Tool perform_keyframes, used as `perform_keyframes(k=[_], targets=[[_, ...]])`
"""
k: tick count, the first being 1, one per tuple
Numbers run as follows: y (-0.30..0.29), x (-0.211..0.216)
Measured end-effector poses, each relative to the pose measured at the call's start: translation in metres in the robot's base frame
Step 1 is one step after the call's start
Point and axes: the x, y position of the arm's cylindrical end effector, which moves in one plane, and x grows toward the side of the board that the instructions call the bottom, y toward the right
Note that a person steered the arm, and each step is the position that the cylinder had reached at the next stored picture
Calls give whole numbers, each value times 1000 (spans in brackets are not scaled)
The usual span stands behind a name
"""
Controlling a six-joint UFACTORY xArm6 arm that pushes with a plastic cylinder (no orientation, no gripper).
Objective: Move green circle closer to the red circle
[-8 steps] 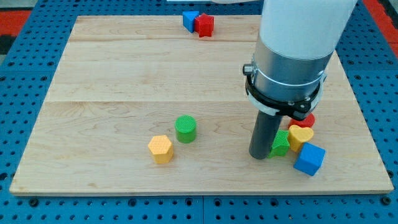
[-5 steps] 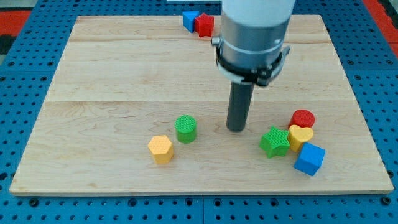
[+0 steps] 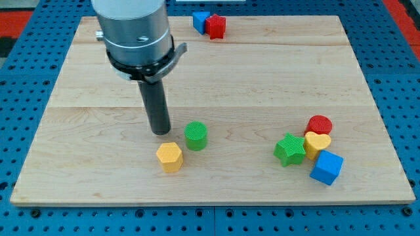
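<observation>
The green circle (image 3: 195,136) stands on the wooden board, left of centre toward the view's bottom. The red circle (image 3: 319,125) stands far to the view's right in a cluster of blocks. My tip (image 3: 159,132) rests on the board just left of the green circle, a small gap apart, and just above the yellow hexagon (image 3: 169,157).
A green star (image 3: 290,149), a yellow heart (image 3: 317,142) and a blue cube (image 3: 326,168) crowd around the red circle. A blue block (image 3: 201,20) and a red block (image 3: 215,26) sit at the view's top edge of the board (image 3: 98,78).
My tip has swept from beside the green star at the right, across the board, to the left side of the green circle. No block has moved.
</observation>
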Motion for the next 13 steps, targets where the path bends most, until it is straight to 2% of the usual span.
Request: perform_keyframes(k=[3, 7, 13], targets=[[23, 31], [45, 13], [178, 7]])
